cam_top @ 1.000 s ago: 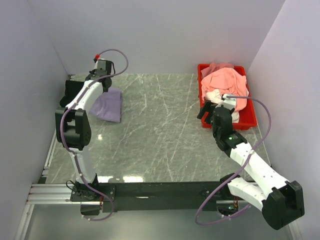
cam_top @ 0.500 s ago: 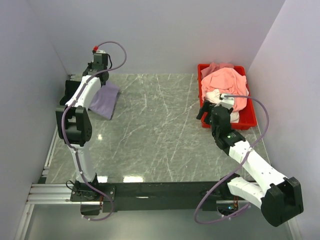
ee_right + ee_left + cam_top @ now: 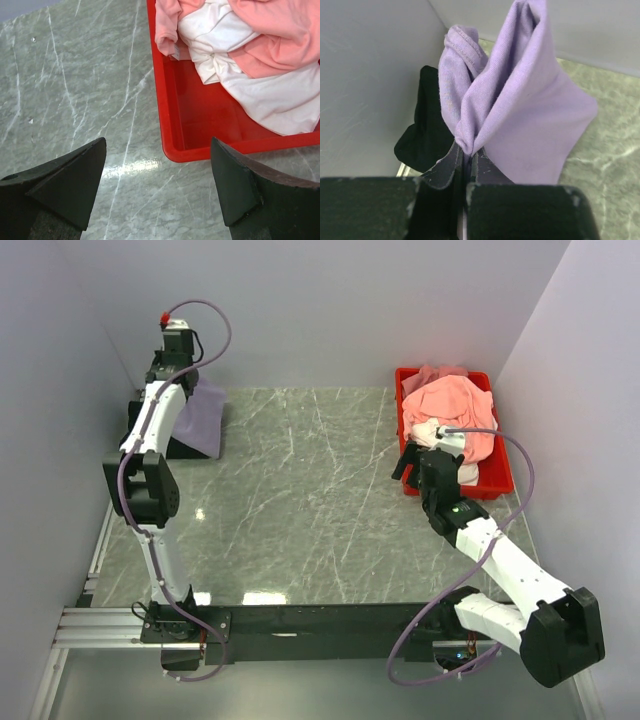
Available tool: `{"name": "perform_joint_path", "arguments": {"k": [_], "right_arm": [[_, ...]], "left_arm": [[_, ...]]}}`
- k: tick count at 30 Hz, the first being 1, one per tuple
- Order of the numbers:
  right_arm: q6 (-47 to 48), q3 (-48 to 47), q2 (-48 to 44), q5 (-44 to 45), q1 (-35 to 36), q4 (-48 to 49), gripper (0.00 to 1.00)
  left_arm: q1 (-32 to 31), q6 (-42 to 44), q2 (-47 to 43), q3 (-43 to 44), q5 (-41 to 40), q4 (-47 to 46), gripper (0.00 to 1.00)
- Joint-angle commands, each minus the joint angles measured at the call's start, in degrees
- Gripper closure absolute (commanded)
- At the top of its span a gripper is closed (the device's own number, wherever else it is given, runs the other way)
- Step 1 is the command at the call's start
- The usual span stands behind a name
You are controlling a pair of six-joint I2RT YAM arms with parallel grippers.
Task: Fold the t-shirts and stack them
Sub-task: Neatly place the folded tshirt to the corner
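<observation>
1. The left end effector is clamped shut on a bunched fold of the soft lavender-purple cloth t-shirt, which hangs from it in a loose drape.
2. Just behind that drape, a crumpled black cloth t-shirt lies against the pale grey side wall. The lavender cloth hides part of it. Both shirts are well apart from the red plastic tray, on the opposite side of the grey marbled tabletop.
3. The right end effector is spread wide and grips nothing. It hovers over the tray's near left corner.
4. The tray's rim and wall stand between those fingers and the cloth inside. A salmon-pink cloth t-shirt is heaped over a white cloth t-shirt, and the near part of the tray floor is bare.
5. A second ago the lavender-purple shirt lay lower and nearer the tray. Since then the left arm has lifted it towards the back corner, exposing the black shirt. The right arm has barely shifted.
</observation>
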State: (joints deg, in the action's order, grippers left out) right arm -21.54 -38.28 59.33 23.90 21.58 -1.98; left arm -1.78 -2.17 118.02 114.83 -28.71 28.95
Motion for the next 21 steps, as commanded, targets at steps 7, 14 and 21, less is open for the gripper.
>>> {"name": "perform_joint_path", "arguments": {"k": [7, 14, 21], "right_arm": [[0.36, -2.76, 0.43, 0.36, -0.4, 0.75, 0.1], [0.45, -3.29, 1.14, 0.36, -0.31, 0.31, 0.1], [0.45, -3.55, 1.58, 0.62, -0.32, -0.04, 0.09]], "left_arm": [[5.73, -0.9, -0.24, 0.58, 0.58, -2.32, 1.0], [11.18, -3.27, 2.65, -2.85, 3.83, -4.34, 1.0], [13.47, -4.15, 6.34, -4.96, -1.96, -7.68, 1.0]]}}
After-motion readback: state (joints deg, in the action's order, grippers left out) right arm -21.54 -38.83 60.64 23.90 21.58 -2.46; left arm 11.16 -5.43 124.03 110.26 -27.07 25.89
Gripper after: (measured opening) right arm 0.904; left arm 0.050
